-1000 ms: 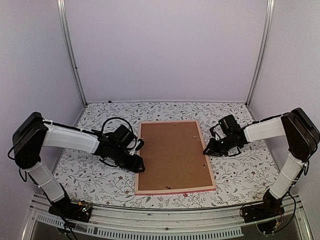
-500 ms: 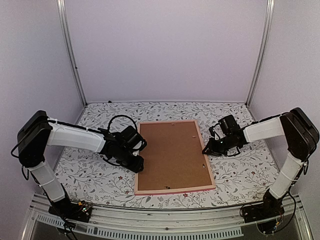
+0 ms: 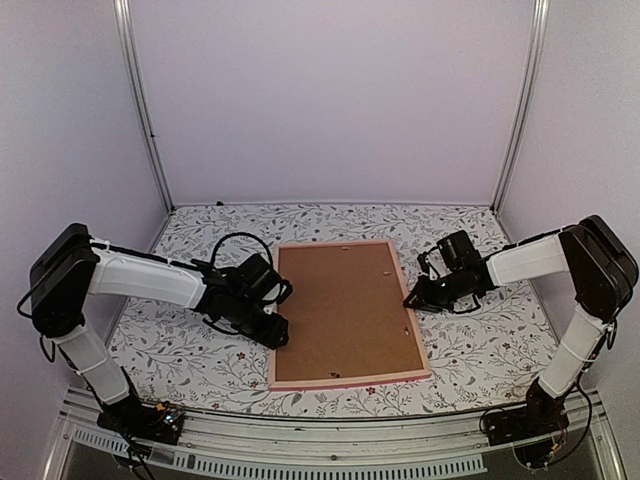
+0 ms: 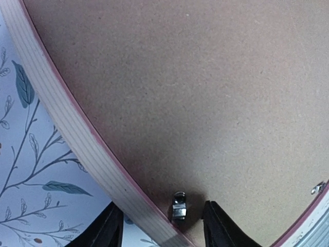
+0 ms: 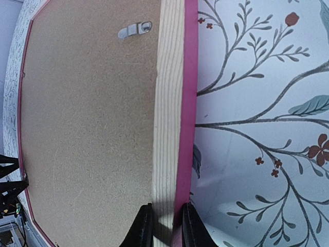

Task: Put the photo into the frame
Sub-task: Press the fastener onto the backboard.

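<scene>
- The frame lies face down on the flowered table, with its brown backing board turned up.
- The photo is not seen in any view; whether it already lies under the board cannot be told.
- The right claw is pressed together on the frame's right-hand rail: one finger sits on the board side, the other on the outer pink edge, and the rail is pinched between them.
- Beyond the right claw's tips, just inside the same rail, a small metal tab is seen lying on the board.
- The left claw is held spread at the opposite rail, low over it, and nothing is gripped.
- Its fingers straddle the rail: one is over the table just outside it, the other over the board, and between them, just inside the rail, stands another metal tab.
- The step in hand is judged to be the working of the board's retaining tabs, with the frame steadied from the right.
- For the next move, a fingertip of the left claw needs to be brought against the tab between its fingers and pushed sideways, while the pinch on the far rail is kept firm so that the frame is not slid across the cloth.
- A light touch is called for, since the tab is small and close against the rail.
</scene>
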`<action>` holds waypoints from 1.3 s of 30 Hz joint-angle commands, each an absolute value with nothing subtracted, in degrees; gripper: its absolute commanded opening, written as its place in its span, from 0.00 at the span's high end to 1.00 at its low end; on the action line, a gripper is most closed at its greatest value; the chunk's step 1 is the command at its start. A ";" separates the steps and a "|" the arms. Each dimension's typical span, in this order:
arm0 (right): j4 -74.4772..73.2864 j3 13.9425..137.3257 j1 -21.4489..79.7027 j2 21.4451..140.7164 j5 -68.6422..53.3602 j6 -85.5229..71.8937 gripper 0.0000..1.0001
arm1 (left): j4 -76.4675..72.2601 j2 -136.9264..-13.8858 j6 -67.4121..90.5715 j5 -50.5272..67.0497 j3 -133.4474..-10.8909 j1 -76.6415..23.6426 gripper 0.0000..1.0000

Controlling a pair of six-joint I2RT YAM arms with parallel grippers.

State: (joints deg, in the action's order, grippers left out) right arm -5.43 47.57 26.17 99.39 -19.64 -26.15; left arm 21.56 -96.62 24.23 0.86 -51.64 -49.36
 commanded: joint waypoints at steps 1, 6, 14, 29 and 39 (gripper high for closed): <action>-7.67 45.10 26.82 102.24 -20.38 -25.50 0.90 | 19.88 -93.60 25.01 2.93 -50.13 -48.86 0.44; -7.33 44.98 26.82 102.35 -20.60 -25.57 0.89 | 19.54 -92.31 25.21 3.68 -49.02 -47.81 0.47; -7.54 44.91 26.82 102.40 -20.50 -25.44 0.90 | 20.49 -93.42 25.56 2.34 -49.03 -47.09 0.54; -7.34 45.13 26.84 102.72 -20.65 -25.54 0.90 | 23.20 -95.63 24.69 0.18 -48.72 -47.80 0.64; -7.29 45.34 26.90 103.00 -20.90 -25.53 0.90 | 27.29 -98.95 24.36 -7.53 -51.83 -50.37 0.68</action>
State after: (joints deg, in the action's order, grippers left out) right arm -4.29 47.16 26.17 99.50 -19.99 -26.15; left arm 23.20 -95.72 25.06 -0.80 -51.03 -49.19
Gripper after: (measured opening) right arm 0.165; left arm 0.331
